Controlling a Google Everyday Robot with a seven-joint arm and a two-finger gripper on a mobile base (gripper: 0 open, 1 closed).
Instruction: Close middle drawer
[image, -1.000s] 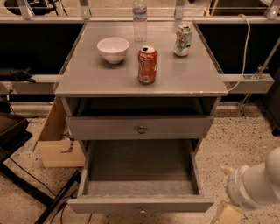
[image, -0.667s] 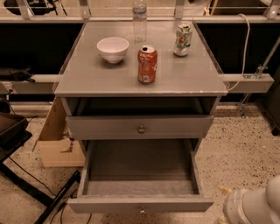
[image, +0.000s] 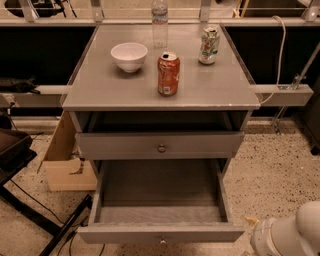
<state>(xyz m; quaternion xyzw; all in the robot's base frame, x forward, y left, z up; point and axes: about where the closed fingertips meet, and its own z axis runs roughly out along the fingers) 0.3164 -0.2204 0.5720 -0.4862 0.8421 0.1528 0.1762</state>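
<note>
The middle drawer (image: 160, 233) is pulled far out from the grey cabinet, and its empty grey inside (image: 160, 187) shows. Its flat front, with a small round knob (image: 161, 240), sits at the bottom edge of the view. The top drawer (image: 160, 145) above it stands slightly out and has a knob of its own. The lowest drawer is hidden beneath. My gripper (image: 272, 237) is at the bottom right corner, to the right of the open drawer's front and apart from it. Only its white rounded body and a small tan fingertip show.
On the cabinet top (image: 100, 90) stand a white bowl (image: 129, 55), a red soda can (image: 168, 74), a green-white can (image: 208, 45) and a clear bottle (image: 159, 22). A cardboard box (image: 62, 160) sits on the floor at the left. Dark chair legs (image: 30, 210) lie at the lower left.
My arm has dropped lower in the bottom right corner, so less of it shows now. The drawers have not moved.
</note>
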